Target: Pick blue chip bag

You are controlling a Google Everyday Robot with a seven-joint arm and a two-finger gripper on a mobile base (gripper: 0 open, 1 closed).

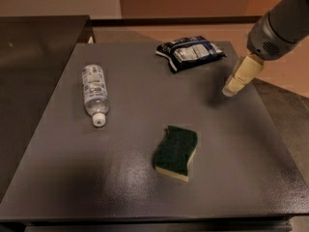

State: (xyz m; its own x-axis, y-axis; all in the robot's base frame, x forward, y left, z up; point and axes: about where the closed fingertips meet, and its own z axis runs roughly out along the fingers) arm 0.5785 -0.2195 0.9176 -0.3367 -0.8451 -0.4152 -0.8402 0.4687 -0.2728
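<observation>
Blue chip bag lies flat near the far edge of the dark grey table, right of the middle, its white label panel facing up and its long side running roughly left to right. The gripper hangs above the table's right side, nearer the camera than the bag and to the right of it, clearly apart from it and touching nothing. Its cream-coloured tip slants down and to the left from the grey arm that enters at the upper right corner, and a faint shadow falls on the tabletop just left of the tip. Whether the jaws stand open or closed cannot be told from this angle. A clear water bottle lies on the left side, cap toward the camera, and a green-and-yellow sponge sits near the front, both well apart from the bag.
</observation>
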